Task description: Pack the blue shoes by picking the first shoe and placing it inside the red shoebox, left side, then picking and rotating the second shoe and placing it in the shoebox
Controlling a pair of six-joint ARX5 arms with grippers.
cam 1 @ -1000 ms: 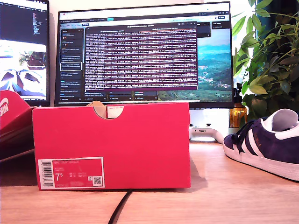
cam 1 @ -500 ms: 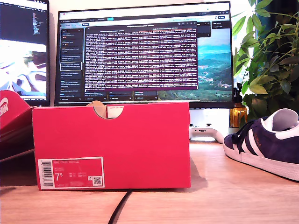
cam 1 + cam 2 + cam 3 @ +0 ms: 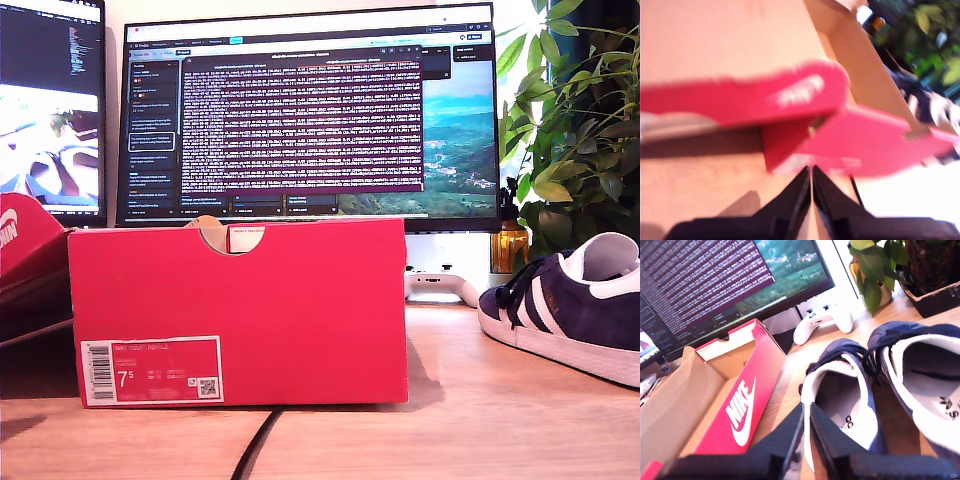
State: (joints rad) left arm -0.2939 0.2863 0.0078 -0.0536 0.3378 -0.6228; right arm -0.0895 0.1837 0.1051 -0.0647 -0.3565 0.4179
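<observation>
The red shoebox point(image 3: 240, 300) stands open on the wooden table, its label side and notch facing the exterior camera. One blue shoe point(image 3: 570, 310) lies at the exterior view's right. In the second wrist view both blue shoes point(image 3: 840, 352) point(image 3: 905, 335) lie side by side beside the shoebox point(image 3: 747, 390). My second gripper point(image 3: 806, 407) hangs shut and empty over the nearer shoe's opening. My first gripper point(image 3: 811, 170) is shut on nothing, above the table in front of the blurred shoebox point(image 3: 875, 145). Neither gripper shows in the exterior view.
A red lid point(image 3: 25, 250) with a white swoosh leans at the exterior view's left, and it also shows as the lid point(image 3: 740, 95) in the first wrist view. Monitors point(image 3: 310, 110), a white game controller point(image 3: 822, 322) and a plant point(image 3: 580, 120) stand behind. A black cable point(image 3: 255, 450) runs under the box.
Box and shoe have not moved in the exterior view. Only the pictures on the screens and a shadow on the table at the lower left edge differ.
</observation>
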